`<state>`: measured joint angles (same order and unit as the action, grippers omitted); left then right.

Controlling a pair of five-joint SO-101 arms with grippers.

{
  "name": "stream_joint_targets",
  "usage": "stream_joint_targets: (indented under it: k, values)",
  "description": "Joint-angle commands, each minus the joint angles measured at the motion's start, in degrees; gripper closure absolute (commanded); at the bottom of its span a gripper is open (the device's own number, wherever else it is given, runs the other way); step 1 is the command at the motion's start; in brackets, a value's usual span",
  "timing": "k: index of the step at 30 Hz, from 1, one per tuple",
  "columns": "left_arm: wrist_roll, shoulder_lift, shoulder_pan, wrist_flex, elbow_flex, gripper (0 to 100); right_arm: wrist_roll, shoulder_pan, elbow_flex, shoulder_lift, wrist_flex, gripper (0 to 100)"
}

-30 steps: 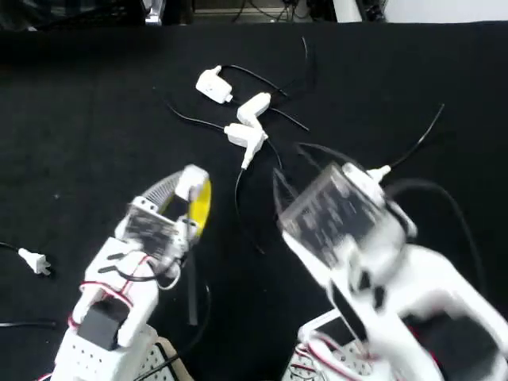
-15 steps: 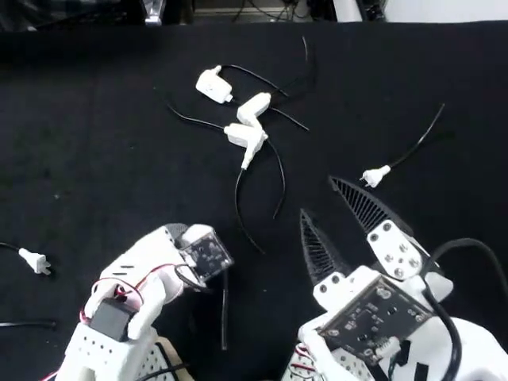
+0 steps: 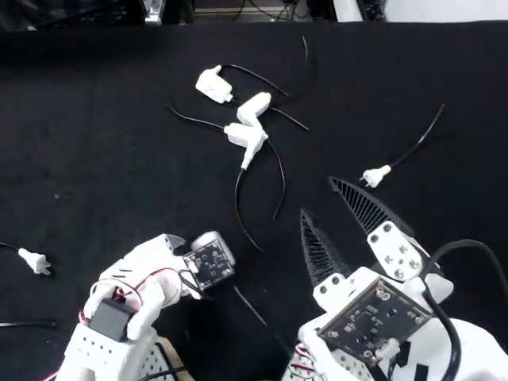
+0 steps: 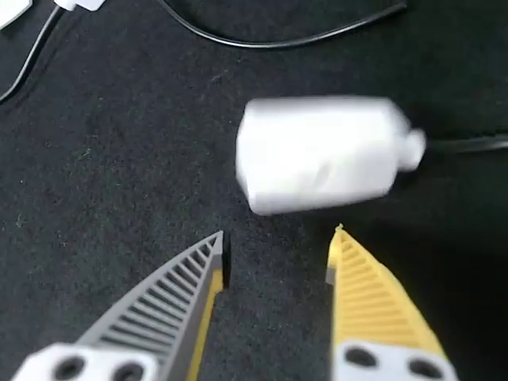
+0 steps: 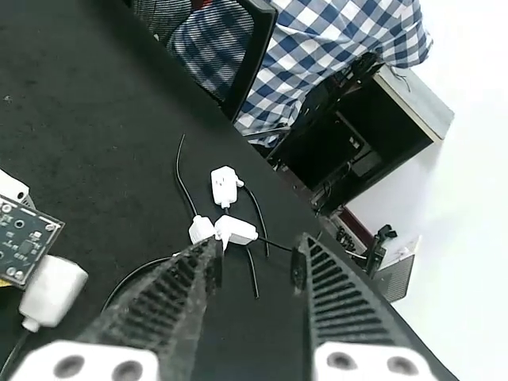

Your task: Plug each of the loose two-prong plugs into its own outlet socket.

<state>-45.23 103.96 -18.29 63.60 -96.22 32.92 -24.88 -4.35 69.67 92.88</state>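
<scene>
My left gripper (image 4: 278, 236) is open, its grey and yellow fingers pointing down at the black table. Just past its tips lies a blurred white cord-end piece (image 4: 317, 155) on a black cord, also seen beside the left wrist board as the white piece (image 3: 208, 240) and the white piece (image 5: 51, 290). I cannot tell whether it is a plug or a socket. My right gripper (image 3: 319, 198) is open and holds nothing above the table. Three white outlet sockets (image 3: 242, 131) lie clustered at the back, seen as the sockets (image 5: 225, 214). One loose plug (image 3: 33, 260) lies far left, another plug (image 3: 375, 175) right of centre.
Thin black cords (image 3: 274, 171) loop from the socket cluster toward the middle of the table. Another cord (image 3: 421, 139) runs back from the right plug. A chair and a desk (image 5: 397, 103) stand beyond the table's far edge.
The left arm has drawn back toward its base, and the white piece that sat between its fingers now lies ahead of them. The right arm swung round, then stayed still.
</scene>
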Motion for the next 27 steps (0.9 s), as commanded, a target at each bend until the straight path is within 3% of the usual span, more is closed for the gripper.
stream_joint_targets:
  k: [1,4,7,13,19,23,27]
  values:
    - [0.70,0.26,0.48,0.18,-0.31,78,0.44,0.88,-0.04,0.04,0.26,85.0]
    - [0.70,0.26,2.15,0.26,1.19,78,0.44,0.88,-0.04,0.04,0.26,85.0]
    - [0.70,0.35,8.40,-0.44,3.74,78,0.44,0.88,-0.13,0.04,0.26,85.0]
    - [0.97,0.44,33.45,-3.60,7.69,78,-3.43,-1.23,-9.45,-0.40,-0.26,85.0]
    - [1.14,0.44,53.76,-10.11,-1.10,78,-11.34,-8.97,-30.46,-0.40,-9.76,85.0]
    - [2.81,0.35,60.44,-5.63,-1.19,78,-12.31,-16.35,-42.24,-0.48,-17.14,85.0]
    - [3.16,0.26,61.05,-0.35,-1.19,78,-11.87,-19.43,-52.09,-0.57,-24.35,85.0]
